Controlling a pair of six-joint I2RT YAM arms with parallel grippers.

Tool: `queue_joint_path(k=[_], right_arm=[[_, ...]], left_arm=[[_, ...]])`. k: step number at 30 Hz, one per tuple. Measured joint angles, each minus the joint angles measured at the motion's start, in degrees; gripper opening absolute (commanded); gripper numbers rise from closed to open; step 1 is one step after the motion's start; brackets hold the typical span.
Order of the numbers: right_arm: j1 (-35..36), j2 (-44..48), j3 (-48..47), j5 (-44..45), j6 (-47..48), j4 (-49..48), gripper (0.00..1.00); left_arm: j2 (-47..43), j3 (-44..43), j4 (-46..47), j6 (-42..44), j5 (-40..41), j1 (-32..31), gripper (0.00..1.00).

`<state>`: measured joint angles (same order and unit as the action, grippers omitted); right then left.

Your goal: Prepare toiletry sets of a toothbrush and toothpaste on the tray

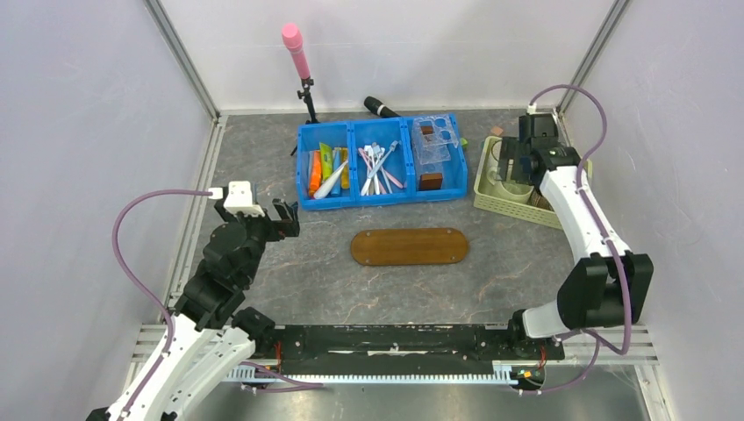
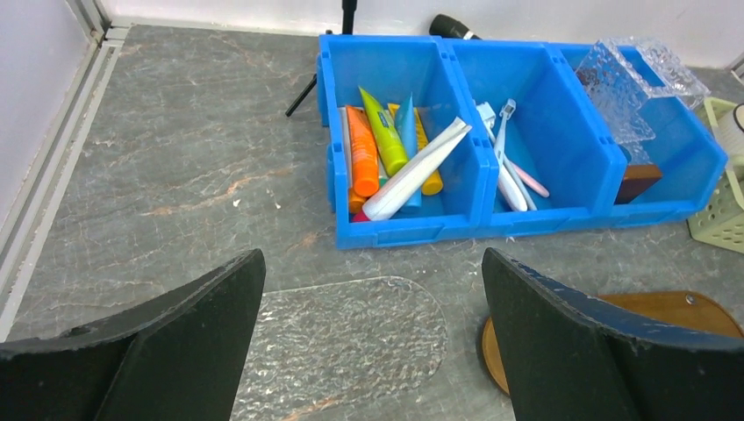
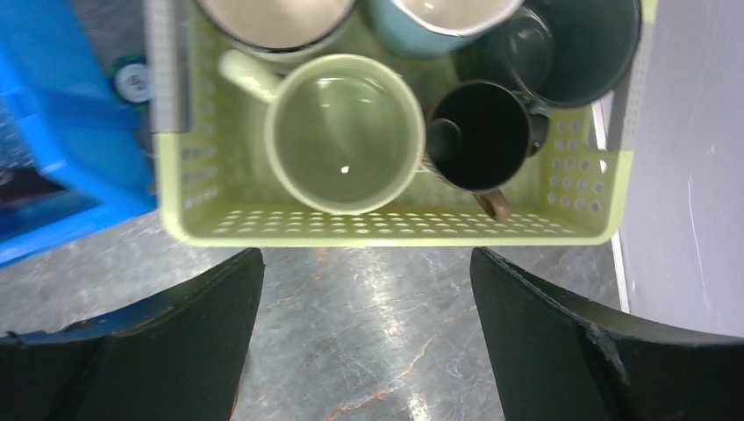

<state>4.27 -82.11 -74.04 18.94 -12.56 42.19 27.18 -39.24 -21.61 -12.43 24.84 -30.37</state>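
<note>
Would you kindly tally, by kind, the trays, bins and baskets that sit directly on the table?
Wooden tray: 1
Clear textured oval tray: 1
Blue bin: 1
Pale green basket: 1
Total: 4

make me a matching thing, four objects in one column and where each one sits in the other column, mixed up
1 tray
2 green toothpaste tube
3 pale green mug
4 clear plastic holder

a in the basket
b left compartment of the blue bin
c flat on the table, nothing on it
d right compartment of the blue bin

Pairs: 1-c, 2-b, 3-a, 4-d
</note>
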Motion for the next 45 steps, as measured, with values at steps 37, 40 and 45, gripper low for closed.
queue_joint_path(k=[37, 40, 45], right_arm=[[-24.76, -22.14, -15.69, -3.13, -6.32, -3.45, 0.51], [-25.42, -22.14, -14.43, -2.73, -7.04, -3.41, 0.51], [-26.34, -22.86, -12.11, -2.62, -8.94, -2.82, 0.51]], left_arm=[[4.07, 4.02, 8.44, 2.21, 3.19, 0.0, 1.0], [4.07, 4.02, 8.46, 2.21, 3.19, 0.02, 1.0], [3.89, 4.04, 8.48, 2.21, 3.15, 0.0, 1.0]])
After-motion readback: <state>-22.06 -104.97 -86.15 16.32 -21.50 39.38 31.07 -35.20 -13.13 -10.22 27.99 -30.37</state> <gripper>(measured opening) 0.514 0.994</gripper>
